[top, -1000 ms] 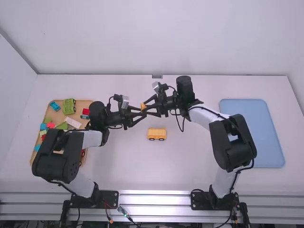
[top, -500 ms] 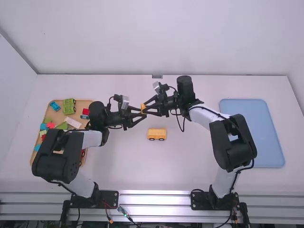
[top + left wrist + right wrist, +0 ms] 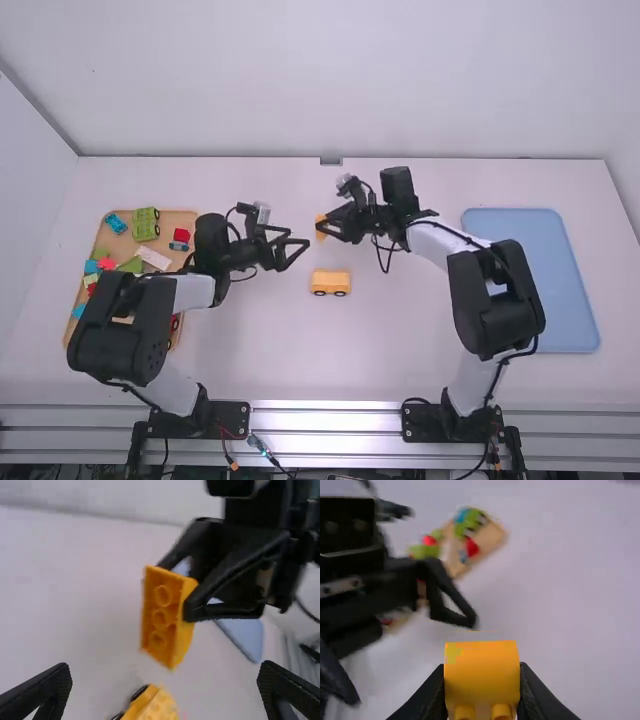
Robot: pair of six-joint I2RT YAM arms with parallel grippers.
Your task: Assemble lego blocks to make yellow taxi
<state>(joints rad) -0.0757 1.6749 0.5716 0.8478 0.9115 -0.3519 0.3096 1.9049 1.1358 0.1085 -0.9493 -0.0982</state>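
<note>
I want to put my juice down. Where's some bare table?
Bare table lies between the yellow car and silver rail, and behind the left claw, towards the wall. It's crowded at the tan tray of blocks, and where the right claw holds a yellow block.

I count two arms: left arm (image 3: 112, 325), right arm (image 3: 490, 300). Two trays: wooden tray (image 3: 175, 218), blue tray (image 3: 530, 285). One yellow car (image 3: 330, 279). One yellow block (image 3: 184, 630). Several toys (image 3: 144, 225), partly hidden.

High view bright; glare on metal rail (image 3: 325, 421); wrist-view backgrounds blurred, seemingly defocused.
</note>
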